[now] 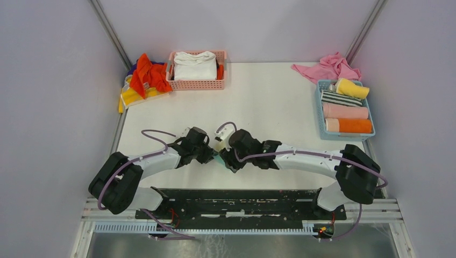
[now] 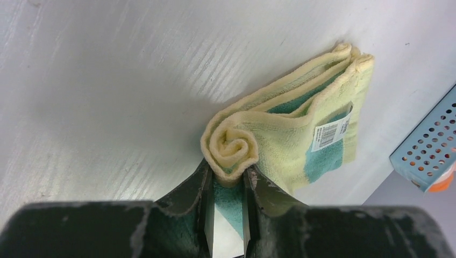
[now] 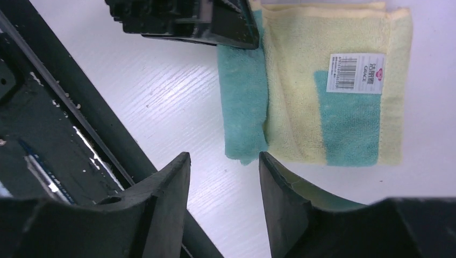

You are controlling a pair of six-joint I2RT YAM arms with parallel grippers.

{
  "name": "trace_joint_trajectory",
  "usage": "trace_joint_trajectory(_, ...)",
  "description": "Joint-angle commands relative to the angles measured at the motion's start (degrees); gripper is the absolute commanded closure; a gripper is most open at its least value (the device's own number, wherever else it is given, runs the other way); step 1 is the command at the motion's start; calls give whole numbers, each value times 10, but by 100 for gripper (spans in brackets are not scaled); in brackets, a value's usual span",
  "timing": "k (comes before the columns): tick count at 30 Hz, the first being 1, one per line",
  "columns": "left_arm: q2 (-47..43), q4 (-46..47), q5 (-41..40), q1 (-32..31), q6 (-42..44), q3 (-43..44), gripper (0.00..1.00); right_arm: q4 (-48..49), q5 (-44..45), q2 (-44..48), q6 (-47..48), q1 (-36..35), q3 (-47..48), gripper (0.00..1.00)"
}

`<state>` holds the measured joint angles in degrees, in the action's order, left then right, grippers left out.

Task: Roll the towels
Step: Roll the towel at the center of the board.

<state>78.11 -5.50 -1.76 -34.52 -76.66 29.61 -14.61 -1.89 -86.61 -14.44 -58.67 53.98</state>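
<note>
A little way in from the near edge of the table (image 1: pixel 269 102), the left gripper (image 2: pixel 228 180) is clamped on the rolled end of the pale yellow and teal towel (image 2: pixel 301 134), the rest of it lying folded flat. Facing it, the right gripper (image 3: pixel 223 161) has its jaws apart with nothing between them, tips just short of the towel's teal edge. Farther back on the right, the blue basket (image 1: pixel 349 136) holds four rolled towels (image 1: pixel 349 112). Far left, a loose pile of cloths (image 1: pixel 145 78) sits beside the pink basket (image 1: pixel 196 84).
</note>
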Motion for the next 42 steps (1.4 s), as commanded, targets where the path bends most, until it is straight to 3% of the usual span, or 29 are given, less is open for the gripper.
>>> trace_joint_trajectory(1, 13, -81, -42, -8, -30, 7, 91, 27, 151, -3, 49, -55, 7, 43)
trace_joint_trajectory(9, 5, -80, -45, -12, -38, 5, 89, 79, 229, -73, 80, -118, 7, 42)
trace_joint_trajectory(21, -17, -93, -58, -13, -78, -20, 87, -5, 264, -159, 59, -123, 27, 52)
trace_joint_trajectory(25, -53, -112, -72, -12, -96, -38, 86, -56, 276, -196, 59, -123, 55, 62)
trace_joint_trajectory(30, -116, -130, -98, -12, -117, -66, 77, -78, 261, -211, 62, -123, 68, 87)
trace_joint_trajectory(33, -153, -123, -109, -11, -116, -77, 61, -64, 192, -186, 68, -108, 50, 99)
trace_joint_trajectory(36, -193, -124, -129, -10, -99, -74, 40, -42, 45, -165, 60, -64, 35, 100)
trace_joint_trajectory(42, -271, -131, -150, -8, -40, -61, 29, 37, -238, -169, -2, 45, 4, 100)
